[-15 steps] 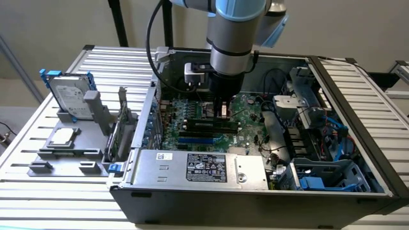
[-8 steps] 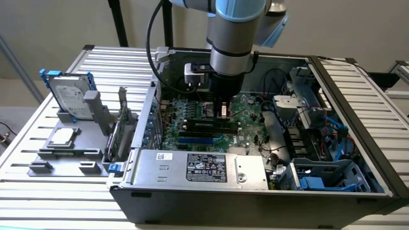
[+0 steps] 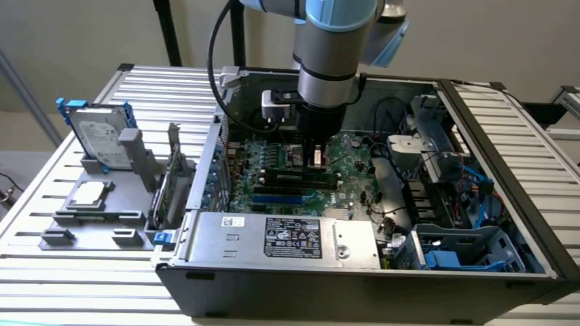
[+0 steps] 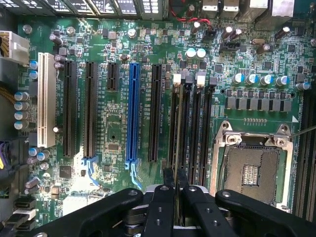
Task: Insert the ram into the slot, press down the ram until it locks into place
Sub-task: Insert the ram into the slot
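Observation:
My gripper (image 3: 317, 161) reaches down into the open computer case over the bank of black memory slots (image 3: 282, 182). In the wrist view its two black fingers (image 4: 168, 185) stand close together around a thin strip seen edge-on. This is the ram (image 4: 177, 143), and the gripper (image 4: 175, 183) is shut on it. The ram stands upright along the slot (image 4: 176, 96) nearest the black expansion slot, in line with it. How deep it sits I cannot tell. The neighbouring memory slots (image 4: 205, 128) hold nothing.
A blue expansion slot (image 4: 132, 113), black expansion slots and a white one (image 4: 45, 98) run parallel beside the memory bank. The open processor socket (image 4: 252, 170) lies on the other side. The power supply (image 3: 281, 236), cables (image 3: 426, 183) and case walls hem in the motherboard. A hard drive (image 3: 100, 139) stands outside.

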Tool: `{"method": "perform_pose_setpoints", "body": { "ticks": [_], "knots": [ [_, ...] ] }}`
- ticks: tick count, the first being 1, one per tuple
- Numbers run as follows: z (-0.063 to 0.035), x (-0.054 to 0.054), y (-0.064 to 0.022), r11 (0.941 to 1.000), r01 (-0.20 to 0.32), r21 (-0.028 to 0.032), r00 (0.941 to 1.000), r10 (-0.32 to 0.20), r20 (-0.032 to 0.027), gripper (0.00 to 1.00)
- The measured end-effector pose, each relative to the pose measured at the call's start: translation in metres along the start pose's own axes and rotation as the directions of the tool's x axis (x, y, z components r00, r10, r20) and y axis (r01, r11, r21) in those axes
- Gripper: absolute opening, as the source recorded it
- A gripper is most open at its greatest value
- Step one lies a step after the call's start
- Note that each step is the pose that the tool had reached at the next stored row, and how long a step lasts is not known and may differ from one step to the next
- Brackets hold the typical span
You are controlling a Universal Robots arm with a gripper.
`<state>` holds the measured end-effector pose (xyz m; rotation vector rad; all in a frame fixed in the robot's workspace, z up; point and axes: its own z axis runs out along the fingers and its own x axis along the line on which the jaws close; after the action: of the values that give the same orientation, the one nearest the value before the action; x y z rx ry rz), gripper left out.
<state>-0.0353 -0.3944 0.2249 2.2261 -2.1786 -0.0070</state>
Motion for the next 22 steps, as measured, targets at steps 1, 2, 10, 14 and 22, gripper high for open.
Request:
{"method": "perform_pose_setpoints", "body": {
  "ticks": [1, 2, 10, 14, 22],
  "knots": [
    [0.0, 0.0, -0.0004, 1.0, 0.0, 0.0, 1.0, 0.0, 0.0, 0.13],
    [0.0, 0.0, -0.0007, 1.0, 0.0, -0.0001, 1.0, 0.0, 0.0, 0.13],
    [0.0, 0.0, -0.0011, 1.0, 0.007, 0.0, 1.0, -0.007, -0.0046, 0.13],
    [0.0, 0.0, -0.0011, 0.9999, 0.011, -0.0002, 0.9999, -0.011, -0.0065, 0.13],
    [0.0013, 0.0, -0.0009, 0.9999, 0.012, 0.0001, 0.9999, -0.012, -0.0064, 0.13]
  ]
}}
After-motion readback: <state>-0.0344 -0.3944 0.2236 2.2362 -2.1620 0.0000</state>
